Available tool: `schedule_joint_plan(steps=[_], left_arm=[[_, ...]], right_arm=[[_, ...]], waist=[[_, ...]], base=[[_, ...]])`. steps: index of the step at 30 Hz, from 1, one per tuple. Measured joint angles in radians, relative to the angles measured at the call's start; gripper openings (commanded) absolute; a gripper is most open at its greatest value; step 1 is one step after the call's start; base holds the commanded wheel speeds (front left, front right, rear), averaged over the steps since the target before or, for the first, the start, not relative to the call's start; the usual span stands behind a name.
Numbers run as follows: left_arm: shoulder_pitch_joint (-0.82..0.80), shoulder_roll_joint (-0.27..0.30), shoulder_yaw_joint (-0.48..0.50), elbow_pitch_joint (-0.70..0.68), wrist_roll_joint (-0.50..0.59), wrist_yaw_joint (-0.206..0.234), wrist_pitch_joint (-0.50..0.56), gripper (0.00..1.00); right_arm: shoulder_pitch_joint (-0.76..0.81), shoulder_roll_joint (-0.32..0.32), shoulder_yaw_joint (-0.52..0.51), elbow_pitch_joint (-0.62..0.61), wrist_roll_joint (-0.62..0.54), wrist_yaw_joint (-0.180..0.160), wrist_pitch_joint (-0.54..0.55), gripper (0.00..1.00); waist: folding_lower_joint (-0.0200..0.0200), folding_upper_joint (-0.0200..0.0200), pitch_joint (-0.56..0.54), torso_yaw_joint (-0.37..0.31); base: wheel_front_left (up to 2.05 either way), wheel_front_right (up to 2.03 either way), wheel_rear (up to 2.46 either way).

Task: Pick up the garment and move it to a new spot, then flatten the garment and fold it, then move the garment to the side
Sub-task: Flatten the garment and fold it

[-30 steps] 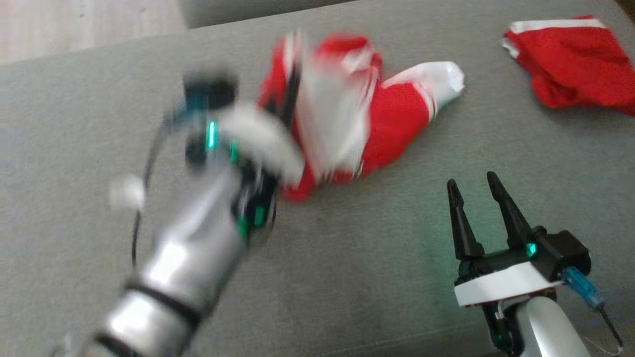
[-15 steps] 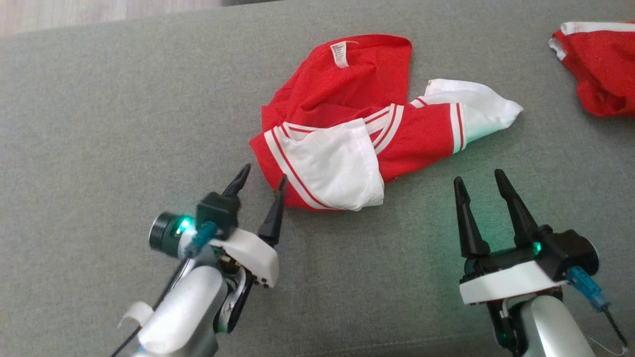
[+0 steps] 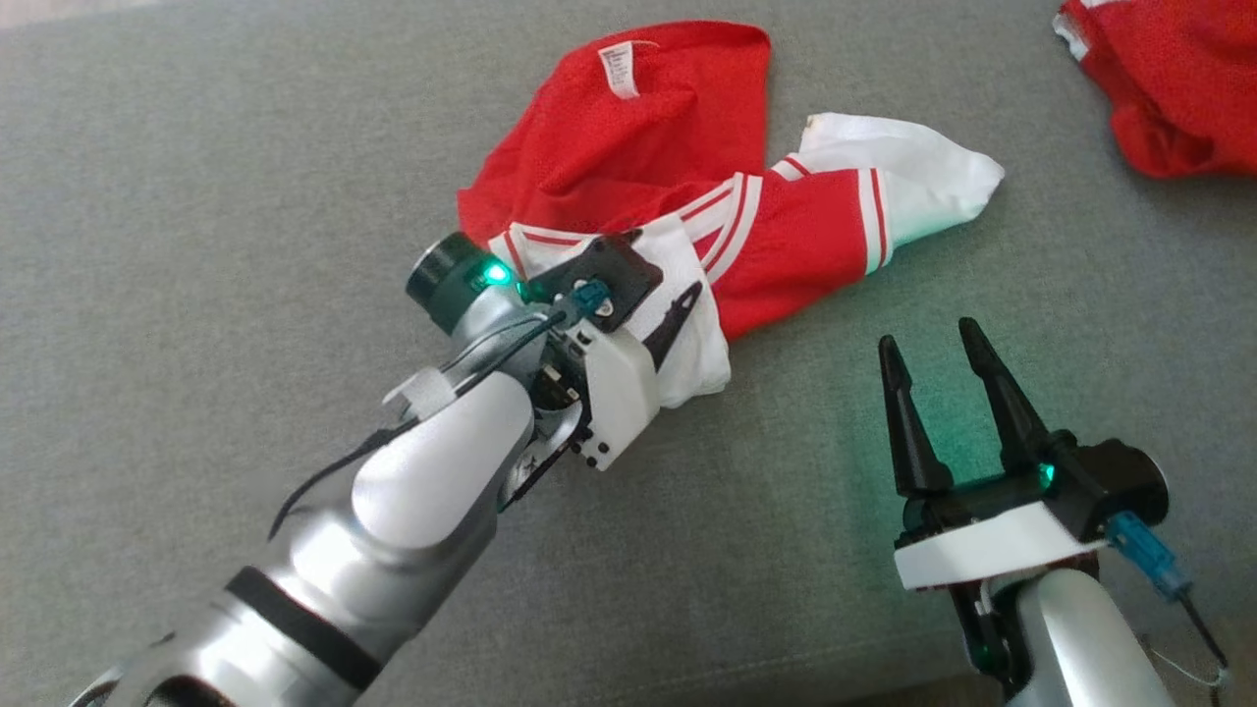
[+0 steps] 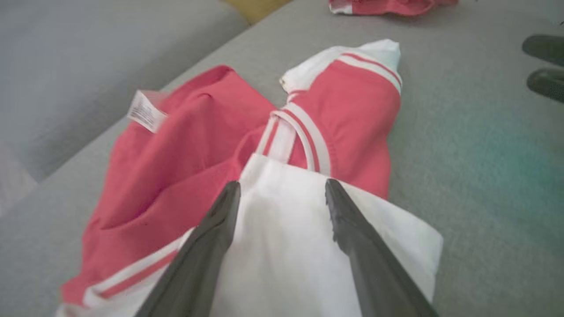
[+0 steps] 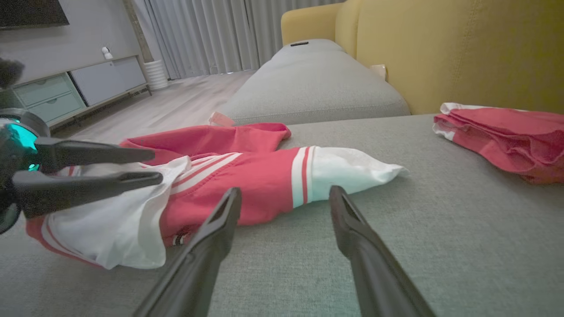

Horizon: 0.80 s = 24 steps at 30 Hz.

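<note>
Gaping wide, empty, my left gripper (image 4: 282,184) is over the jersey (image 3: 786,265); its long axis runs left-right, far sleeve (image 3: 923,191) pointing right.

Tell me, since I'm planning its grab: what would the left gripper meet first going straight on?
The white sleeve of the garment, just ahead of the open left gripper; whether it touches is unclear.

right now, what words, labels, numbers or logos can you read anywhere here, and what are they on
On the white tag sewn into the red garment: lines of print, too small and blurred to read.
No other text, number or logo can be made out.
</note>
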Motion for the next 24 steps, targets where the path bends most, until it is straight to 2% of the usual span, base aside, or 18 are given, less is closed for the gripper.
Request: schedule_joint_plan(steps=[2, 8, 13, 14, 15, 19, 24], left_arm=[[-0.006, -0.014, 0.000, 0.041, -0.016, -0.019, 0.002, 1.00], [-0.073, -0.059, -0.010, 0.126, -0.043, -0.037, -0.005, 1.00], [-0.098, -0.072, -0.021, 0.230, -0.102, -0.056, -0.016, 1.00], [-0.098, -0.072, -0.021, 0.230, -0.102, -0.056, -0.016, 0.47], [-0.098, -0.072, -0.022, 0.242, -0.113, -0.064, -0.022, 0.00], [-0.107, -0.072, -0.037, 0.245, -0.163, -0.091, -0.085, 0.00], [-0.152, -0.074, -0.063, 0.127, -0.313, -0.112, -0.175, 0.00]], right_arm=[[0.000, 0.000, 0.002, 0.002, 0.000, 0.000, 0.000, 1.00], [-0.004, 0.000, 0.010, 0.003, 0.000, 0.000, 0.000, 1.00], [-0.022, 0.000, 0.015, 0.006, 0.000, 0.000, 0.000, 1.00], [-0.022, 0.000, 0.015, 0.006, 0.000, 0.000, 0.000, 1.00], [-0.022, 0.000, 0.014, 0.006, 0.000, 0.000, 0.000, 1.00], [-0.030, 0.000, 0.014, 0.006, 0.000, 0.000, 0.000, 1.00], [-0.033, 0.000, 0.011, 0.009, 0.004, 0.000, 0.000, 1.00]], waist=[[0.0000, 0.0000, 0.010, -0.010], [0.0000, 0.0000, 0.031, -0.045], [0.0000, 0.0000, 0.044, -0.077], [0.0000, 0.0000, 0.044, -0.077], [0.0000, 0.0000, 0.045, -0.081], [0.0001, 0.0000, 0.044, -0.091], [0.0000, 0.0000, 0.017, -0.091]], base=[[0.00, 0.00, 0.00], [0.00, 0.00, 0.00], [0.00, 0.00, 0.00], [0.00, 0.00, 0.00], [0.00, 0.00, 0.00], [0.00, 0.00, 0.00], [0.00, 0.00, 0.00]])
